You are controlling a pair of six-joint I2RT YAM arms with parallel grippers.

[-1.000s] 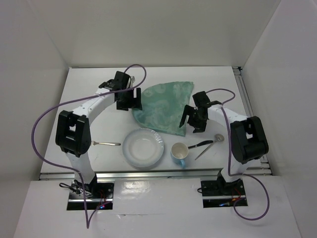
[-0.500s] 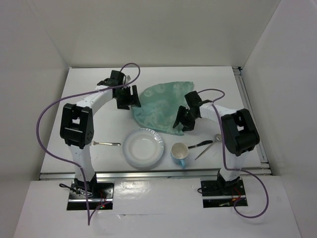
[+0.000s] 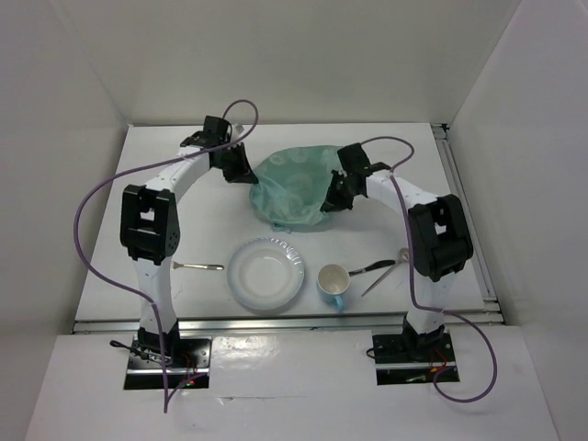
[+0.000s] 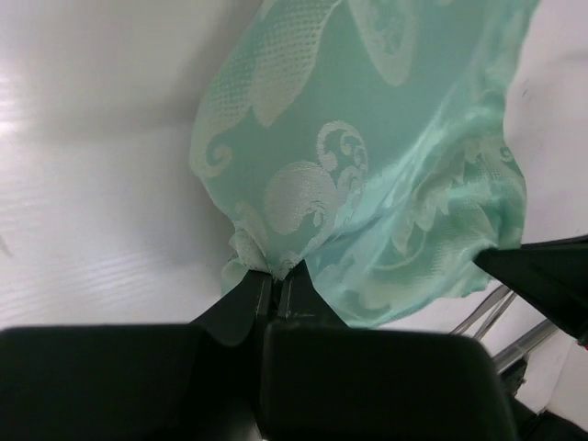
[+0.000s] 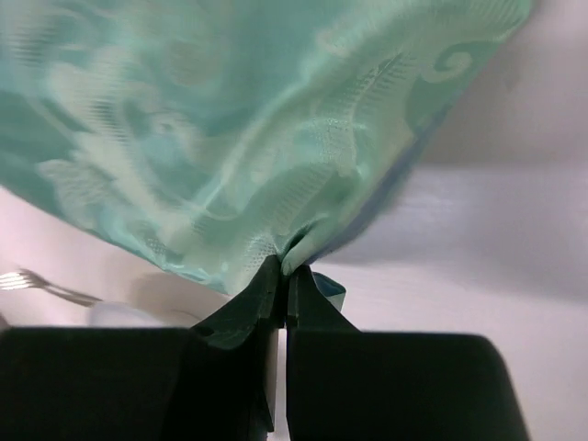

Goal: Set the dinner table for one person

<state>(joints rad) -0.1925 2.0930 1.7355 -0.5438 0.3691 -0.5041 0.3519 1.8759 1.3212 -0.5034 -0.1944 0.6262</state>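
A green patterned cloth mat (image 3: 292,188) hangs bunched between my two grippers over the far middle of the white dinner table (image 3: 165,165). My left gripper (image 3: 241,175) is shut on the mat's left corner (image 4: 266,262). On the other side, my right gripper (image 3: 333,200) is shut on the right corner (image 5: 289,253). The cloth (image 4: 367,165) sags between them, lifted off the tabletop. Nearer the front lie a white plate (image 3: 266,273), a blue-and-white cup (image 3: 333,281), a fork (image 3: 197,266), a knife (image 3: 371,267) and a spoon (image 3: 386,272).
Metal rails (image 3: 464,216) run along the table's right and front edges. White walls enclose the back and sides. Purple cables (image 3: 92,202) loop from both arms. The fork (image 5: 41,285) shows under the cloth in the right wrist view.
Both grippers went from open above the flat mat to shut on its edges. They moved toward the far side, and the mat now hangs bunched between them.
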